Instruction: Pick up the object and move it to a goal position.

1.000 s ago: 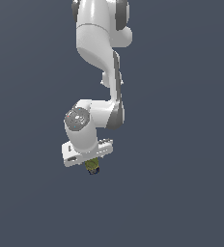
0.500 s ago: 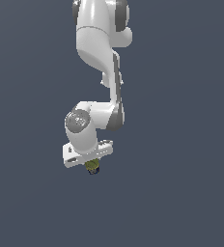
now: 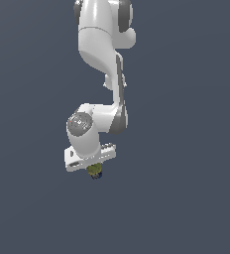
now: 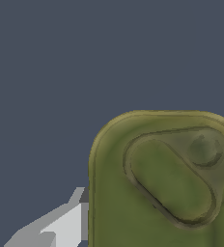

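Note:
In the exterior view the white arm hangs down and its gripper (image 3: 94, 169) is shut on the object (image 3: 94, 171), a small olive-green mottled can with a dark blue end that peeks out below the white hand. The fingers are mostly hidden behind the hand and the can. In the wrist view the object (image 4: 164, 183) fills much of the picture, showing its olive top with a pull-tab shape. One grey-white fingertip (image 4: 61, 224) shows beside it, touching its side.
The arm's white links (image 3: 99, 54) reach down from above. Around the arm there is only a plain dark grey-blue background in both views. No goal marker shows.
The hand with the can has shifted very slightly; the can stays in the same grip.

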